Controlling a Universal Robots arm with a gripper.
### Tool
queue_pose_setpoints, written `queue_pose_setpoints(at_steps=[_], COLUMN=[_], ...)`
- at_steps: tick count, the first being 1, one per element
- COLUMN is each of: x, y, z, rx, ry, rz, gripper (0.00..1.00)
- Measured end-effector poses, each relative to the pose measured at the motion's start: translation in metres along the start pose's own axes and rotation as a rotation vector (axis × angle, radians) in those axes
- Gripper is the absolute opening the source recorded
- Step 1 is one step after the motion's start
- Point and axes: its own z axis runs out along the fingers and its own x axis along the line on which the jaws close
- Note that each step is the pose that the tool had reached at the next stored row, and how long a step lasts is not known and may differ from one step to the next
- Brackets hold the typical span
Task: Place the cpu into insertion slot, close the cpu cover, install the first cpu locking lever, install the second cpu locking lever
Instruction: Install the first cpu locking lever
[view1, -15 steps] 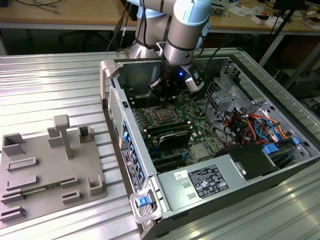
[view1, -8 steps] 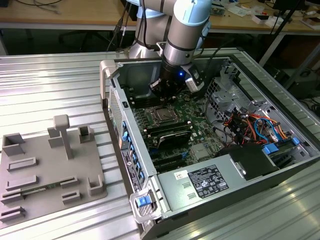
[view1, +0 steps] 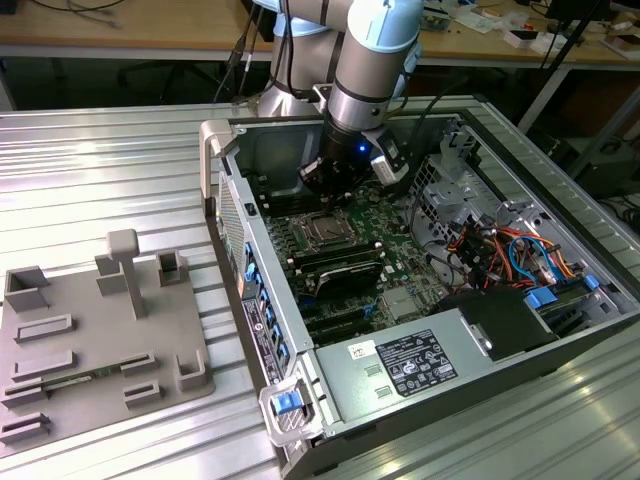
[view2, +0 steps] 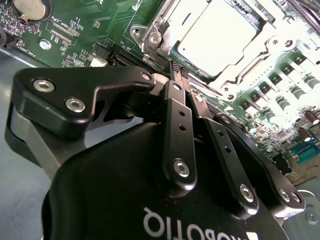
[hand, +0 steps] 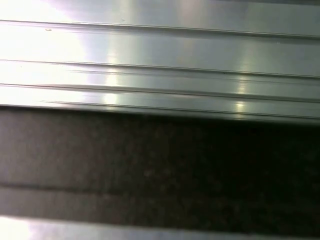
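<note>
— Over the open computer case, where does your hand sit?

— Above the motherboard's far end, as the exterior view has it. My gripper hangs just past the insertion slot, near it but apart from it. From that camera my fingertips are lost against the dark body of the hand.

— And up close?

— The second wrist view gives what the exterior one cannot: my gripper has its two fingers pressed together at the tips, with nothing between them. Just beyond them lies the cpu, silver face up, seated in the slot, with the cpu cover lying flat around it.

— The levers?

— Hard to make out. Glare washes over that side of the socket, and the picture's edge cuts the far part of the frame off. I cannot tell how they stand.

— The first wrist view?

— Ribbed metal table and a dark blurred band, nothing I can name.

— Counts?

— One chip, one socket, one cover, two fingers. The exterior view alone shows one grey fixture tray on the table, beside the case on that view's left.
</note>
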Motion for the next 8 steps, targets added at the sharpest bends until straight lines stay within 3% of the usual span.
queue_pose_setpoints(at_steps=[5, 6, 8], x=[0.0, -0.0001, 0.0], y=[0.0, 0.0001, 0.0002], z=[-0.0003, -0.0002, -0.0002], rx=[0.0018, 0.0147, 0.0209], ry=[0.0, 0.001, 0.0013], rz=[0.0, 0.0, 0.0], gripper=[0.11, 0.11, 0.11])
